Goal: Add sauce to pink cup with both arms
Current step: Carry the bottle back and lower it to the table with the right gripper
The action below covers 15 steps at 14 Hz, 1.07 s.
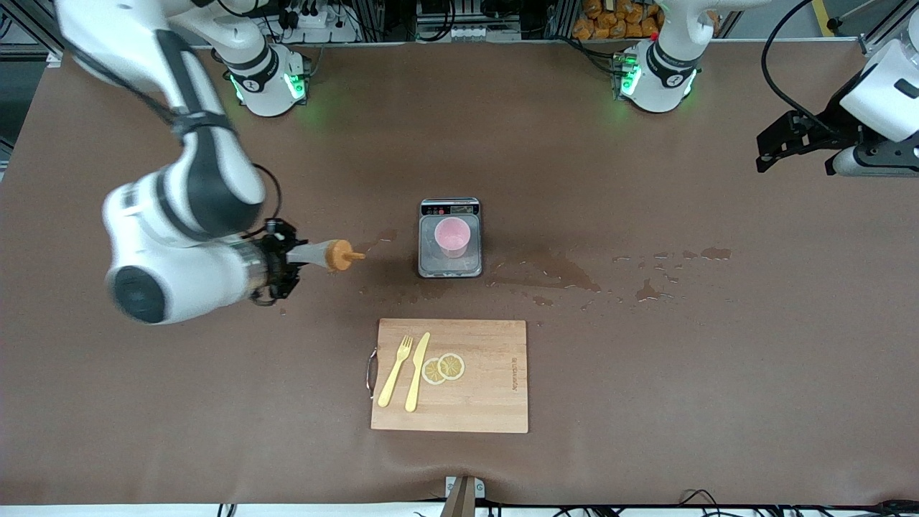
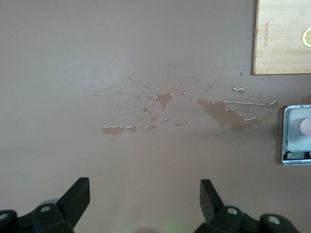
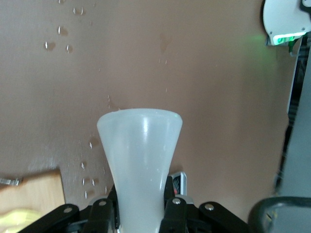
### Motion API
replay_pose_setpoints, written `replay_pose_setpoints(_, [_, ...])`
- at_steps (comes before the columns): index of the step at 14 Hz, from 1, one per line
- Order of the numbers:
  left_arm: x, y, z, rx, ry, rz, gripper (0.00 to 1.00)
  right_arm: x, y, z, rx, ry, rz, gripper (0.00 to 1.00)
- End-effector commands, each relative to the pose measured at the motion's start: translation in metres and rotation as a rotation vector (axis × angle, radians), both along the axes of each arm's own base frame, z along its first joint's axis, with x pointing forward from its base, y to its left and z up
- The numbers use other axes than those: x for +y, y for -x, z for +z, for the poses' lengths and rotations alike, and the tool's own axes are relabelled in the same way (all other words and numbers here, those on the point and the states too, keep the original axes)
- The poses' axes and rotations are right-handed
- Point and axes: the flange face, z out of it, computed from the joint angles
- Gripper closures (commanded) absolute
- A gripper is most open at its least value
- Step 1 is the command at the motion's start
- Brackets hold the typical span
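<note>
The sauce bottle (image 1: 324, 254), greyish-white with an orange nozzle cap, lies level in the air, its nozzle toward the pink cup (image 1: 453, 235). My right gripper (image 1: 291, 258) is shut on the bottle's body, over bare table toward the right arm's end. In the right wrist view the bottle's flared base (image 3: 140, 145) widens out beyond the fingers of the right gripper (image 3: 141, 194). The cup stands upright on a small scale (image 1: 450, 208). My left gripper (image 1: 793, 154) is open and empty, raised over the left arm's end of the table; the left wrist view also shows it (image 2: 145, 194).
A wooden cutting board (image 1: 488, 373) nearer the front camera than the scale holds a yellow fork (image 1: 395, 372), a knife (image 1: 416, 372) and lemon slices (image 1: 444, 368). Spilled liquid (image 1: 560, 273) wets the table beside the scale, toward the left arm's end.
</note>
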Motion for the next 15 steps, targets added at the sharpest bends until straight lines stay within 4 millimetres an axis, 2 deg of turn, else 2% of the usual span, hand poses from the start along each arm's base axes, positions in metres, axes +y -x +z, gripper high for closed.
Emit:
replay_pose_setpoints(1, [-0.012,0.007,0.005,-0.016,0.003,-0.022,0.0,-0.065,0.008,0.019,-0.019,-0.207,-0.024,1.0])
replay_pose_setpoints(2, [-0.013,0.008,0.006,-0.017,0.003,-0.018,0.0,-0.076,0.008,0.015,-0.015,-0.244,-0.032,1.0])
replay_pose_setpoints(5, [-0.017,0.008,0.005,-0.014,0.004,-0.019,0.0,-0.126,0.009,0.009,-0.03,-0.377,-0.03,1.0])
replay_pose_setpoints(8, [-0.018,0.008,0.004,-0.012,0.004,-0.021,0.0,-0.2,0.016,-0.017,-0.071,-0.6,-0.061,1.0])
replay_pose_setpoints(11, [-0.017,0.006,0.001,-0.007,0.008,-0.018,0.0,-0.272,0.03,-0.068,-0.087,-0.783,-0.072,1.0])
replay_pose_setpoints(14, [-0.02,0.008,0.004,-0.013,0.007,-0.024,0.0,-0.326,0.044,-0.128,-0.153,-0.892,-0.064,1.0])
replay_pose_setpoints(15, [-0.02,0.008,0.005,-0.015,0.007,-0.024,0.0,-0.336,0.048,-0.143,-0.166,-0.922,-0.059,1.0])
